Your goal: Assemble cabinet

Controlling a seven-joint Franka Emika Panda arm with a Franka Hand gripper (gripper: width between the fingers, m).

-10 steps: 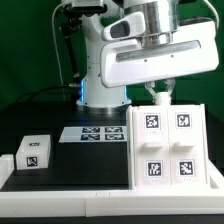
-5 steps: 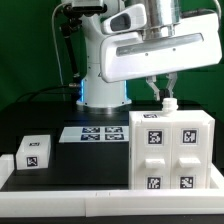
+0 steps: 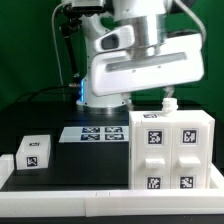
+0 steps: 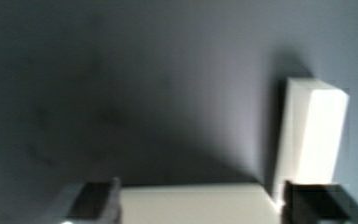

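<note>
The arm (image 3: pixel 140 65) now stands at about the same height and place as before, its gripper (image 4: pixel 202 203) lifted above the cabinet (image 3: pixel 168 150), which sits lower than a second ago.

White plastic on matt black.
Smooth, hard-looking white plastic on the cabinet (image 3: pixel 170 150) and the small block (image 3: pixel 33 153), each with flat black-and-white printed tags (image 3: pixel 154 124); dull matt black across the surface (image 3: pixel 85 160); glossy white shell with soft highlights on the arm (image 3: pixel 140 65); thin, flat white on the marker board (image 3: pixel 92 133).

Robotics lab, black table (image 3: pixel 40 118), tagged marker board (image 3: pixel 93 133), white robot arm (image 3: pixel 140 65)
</note>
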